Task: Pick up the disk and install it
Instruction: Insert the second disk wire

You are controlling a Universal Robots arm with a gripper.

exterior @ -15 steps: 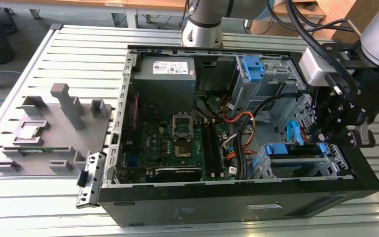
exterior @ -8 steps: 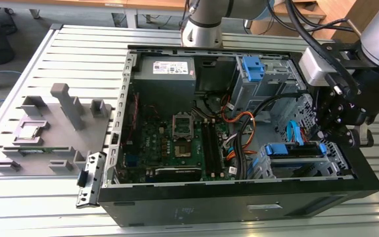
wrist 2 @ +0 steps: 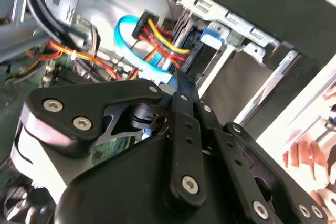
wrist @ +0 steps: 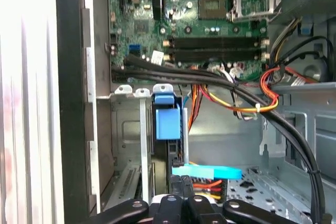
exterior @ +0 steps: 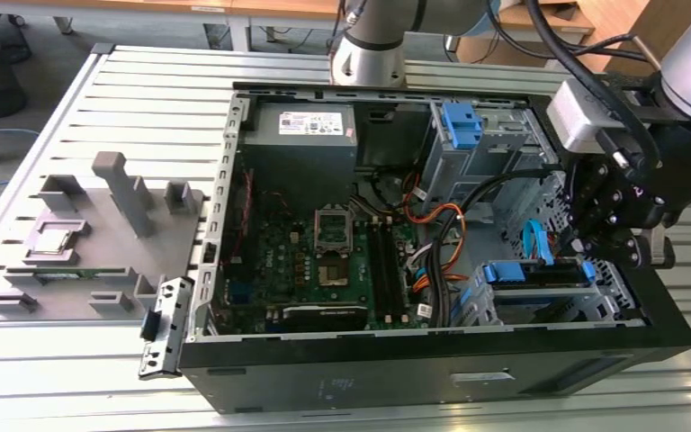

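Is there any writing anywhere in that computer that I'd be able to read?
None can be read.
Power supply label: print too small.
Circuit board: markings blurred.
Front panel badge: unreadable.
The blue-bracketed disk sits in its bay below the tool; no label text shows.

blue disk bracket (wrist: 168, 123), green motherboard (exterior: 321, 256), black gripper (exterior: 615, 238)

slatted metal table (exterior: 141, 81), computer case (exterior: 442, 360), grey fixture (exterior: 94, 234)

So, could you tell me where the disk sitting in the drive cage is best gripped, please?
Probably take the disk by its blue bracket end, coming from the case's open side: it stands edge-on in the drive cage, whose metal walls cover its flat faces, leaving that end exposed.
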